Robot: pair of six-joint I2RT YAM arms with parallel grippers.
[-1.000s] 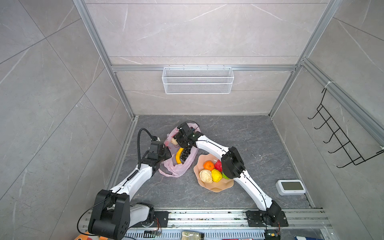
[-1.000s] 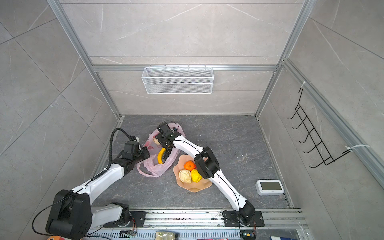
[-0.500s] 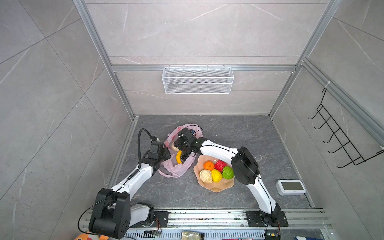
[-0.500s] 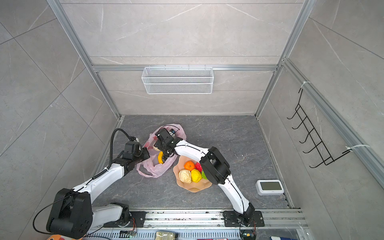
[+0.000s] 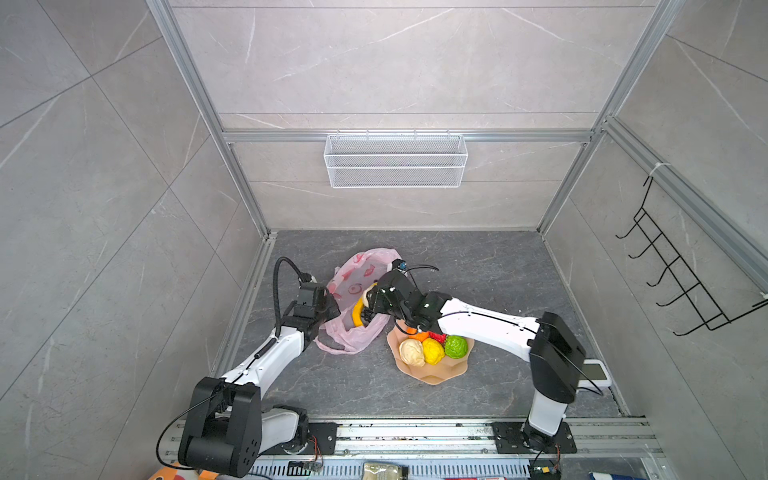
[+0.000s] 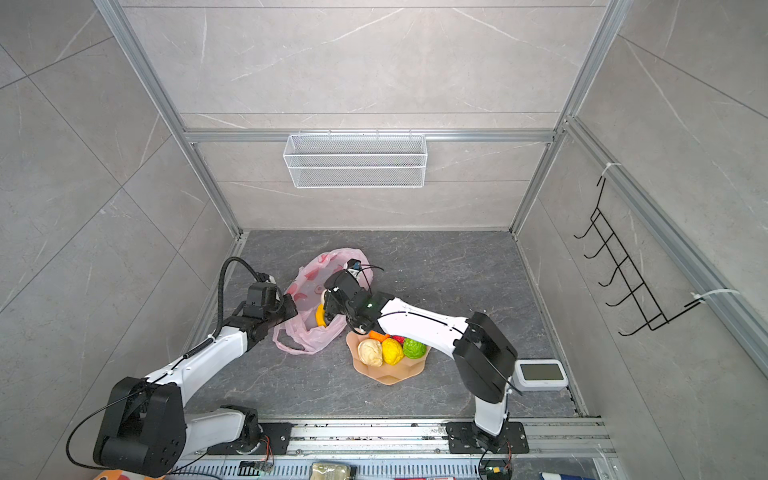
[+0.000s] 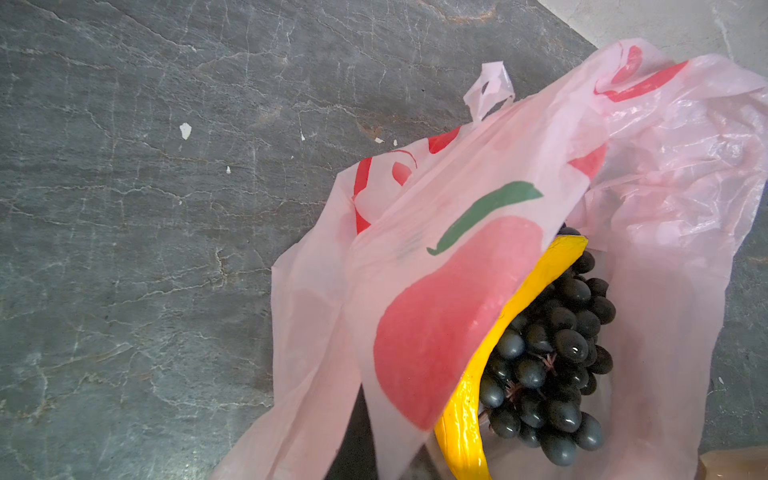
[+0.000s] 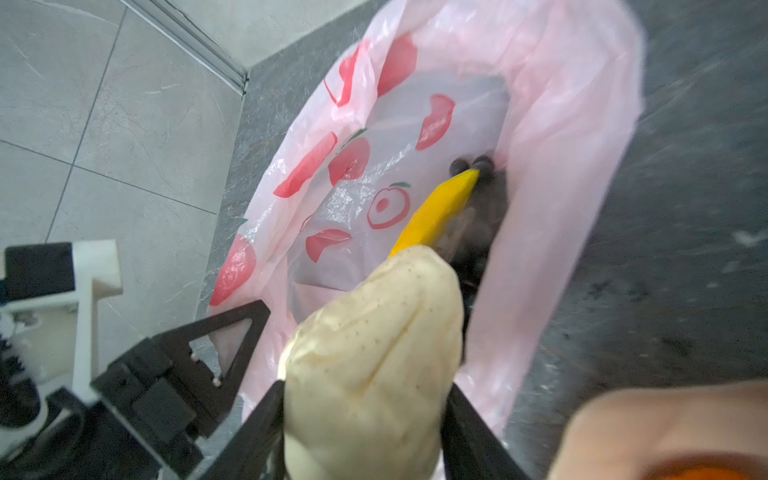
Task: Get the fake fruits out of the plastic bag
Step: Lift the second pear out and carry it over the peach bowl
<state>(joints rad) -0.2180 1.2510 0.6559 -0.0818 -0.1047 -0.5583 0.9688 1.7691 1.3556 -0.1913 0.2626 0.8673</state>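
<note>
banana (image 8: 438, 210) lengthwise in bag (image 8: 561, 124), tip seemingly against grapes (image 7: 552, 353)

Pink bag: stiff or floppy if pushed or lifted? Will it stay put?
Probably floppy: the plastic bag lies crumpled and drapes over the banana. Likely very light, since it looks thin and translucent, so it could drag with a fruit unless the left gripper holds its edge.

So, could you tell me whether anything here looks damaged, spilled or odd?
Nothing spilled or broken. Only small white flecks on the dark floor beside the pink bag look odd: chips or scraps, hard to tell.
</note>
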